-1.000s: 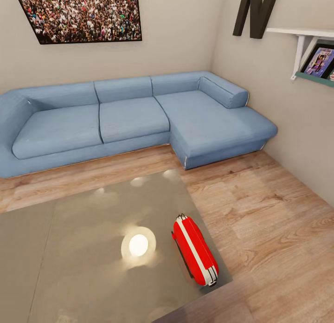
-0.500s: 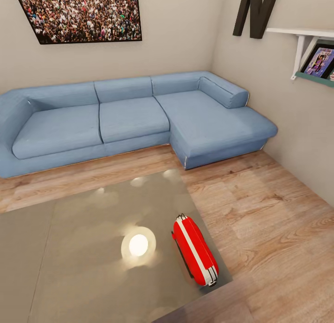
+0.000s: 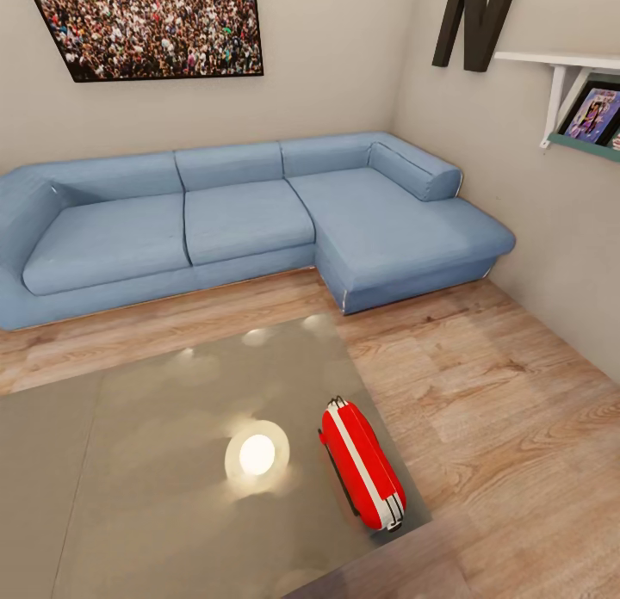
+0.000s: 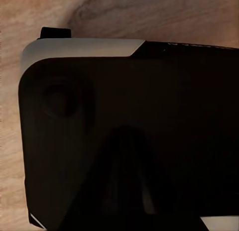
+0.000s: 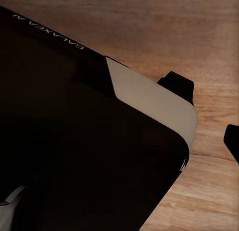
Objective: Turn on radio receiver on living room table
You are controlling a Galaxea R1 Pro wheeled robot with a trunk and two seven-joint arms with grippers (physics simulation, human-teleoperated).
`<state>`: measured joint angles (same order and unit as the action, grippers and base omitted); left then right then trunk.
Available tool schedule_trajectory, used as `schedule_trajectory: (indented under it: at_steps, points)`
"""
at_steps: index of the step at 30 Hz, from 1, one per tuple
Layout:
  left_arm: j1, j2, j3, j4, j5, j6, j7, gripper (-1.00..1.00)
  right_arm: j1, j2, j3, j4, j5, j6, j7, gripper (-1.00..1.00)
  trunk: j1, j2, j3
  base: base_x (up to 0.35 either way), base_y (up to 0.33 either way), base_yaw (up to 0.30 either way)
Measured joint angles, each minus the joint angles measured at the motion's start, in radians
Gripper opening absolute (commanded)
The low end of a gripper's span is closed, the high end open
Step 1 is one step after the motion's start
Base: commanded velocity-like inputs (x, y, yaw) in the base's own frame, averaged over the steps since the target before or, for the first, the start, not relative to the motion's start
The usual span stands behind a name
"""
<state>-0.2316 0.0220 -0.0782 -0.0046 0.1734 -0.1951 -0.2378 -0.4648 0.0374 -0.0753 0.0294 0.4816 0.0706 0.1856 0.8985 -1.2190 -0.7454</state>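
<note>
The radio receiver (image 3: 362, 463) lies on the table (image 3: 155, 461) close to its near right corner, in the head view. It is a bright red rounded box with a white edge band facing up and a thin wire handle at its far end. Its dial and grille are turned away from this view. The table top is glossy grey-taupe and mirrors a ceiling lamp (image 3: 257, 453) just left of the radio. In the left wrist view a dim dark shape, perhaps my left gripper (image 4: 124, 191), merges with my black base (image 4: 149, 116); its jaws cannot be made out.
A blue L-shaped sofa (image 3: 250, 220) runs along the far wall, under a crowd photo (image 3: 151, 22). A black letter N (image 3: 474, 18) and a white shelf (image 3: 573, 91) hang on the right wall. Light wood floor (image 3: 482, 392) lies right of the table. The right wrist view shows my base (image 5: 74, 141) over the floor.
</note>
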Motion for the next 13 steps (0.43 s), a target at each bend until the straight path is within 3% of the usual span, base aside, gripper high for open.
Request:
schedule_trajectory:
  at_steps: [13]
  points:
    - [0.0,0.001,0.0,-0.003,-0.005,-0.001,0.0,-1.0,0.0,0.0,0.0,0.001,0.0,0.0,0.0,1.0,0.0,0.0,0.0,0.0,0.0,0.0]
